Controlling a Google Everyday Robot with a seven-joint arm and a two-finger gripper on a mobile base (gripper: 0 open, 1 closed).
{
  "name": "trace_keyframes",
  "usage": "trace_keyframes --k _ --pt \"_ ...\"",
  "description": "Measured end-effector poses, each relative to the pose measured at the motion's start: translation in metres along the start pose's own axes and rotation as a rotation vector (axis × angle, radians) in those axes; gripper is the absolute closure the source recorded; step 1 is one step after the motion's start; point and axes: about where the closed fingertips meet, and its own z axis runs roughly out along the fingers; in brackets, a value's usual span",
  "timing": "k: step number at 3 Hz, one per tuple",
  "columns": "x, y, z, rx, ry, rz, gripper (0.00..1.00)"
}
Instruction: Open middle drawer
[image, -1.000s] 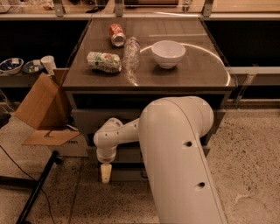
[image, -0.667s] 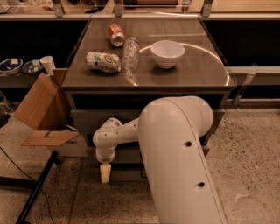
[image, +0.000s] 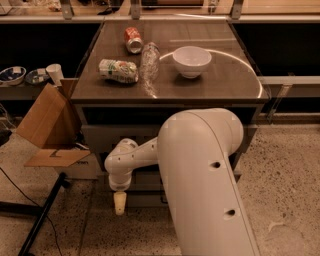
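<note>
Grey cabinet drawers sit under the table, and my big white arm (image: 200, 175) covers most of them. The top drawer front (image: 100, 137) shows at the left. Of the middle drawer only a strip of grey front (image: 146, 180) shows, right of my wrist; its handle is hidden behind the arm. My gripper (image: 119, 202) points down at the floor, low in front of the cabinet's left half, at about the height of the lower drawers.
On the tabletop (image: 225, 85) lie a red can (image: 133, 39), a green-and-white can (image: 118, 70), a clear bottle (image: 149, 61) and a white bowl (image: 191, 61). A cardboard box (image: 47, 125) stands at the left. A black stand leg (image: 42, 212) crosses the floor.
</note>
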Motion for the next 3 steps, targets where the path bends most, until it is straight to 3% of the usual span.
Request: trace_keyframes --k 3 --pt "0.008 0.025 0.001 0.024 -0.028 0.011 0.00"
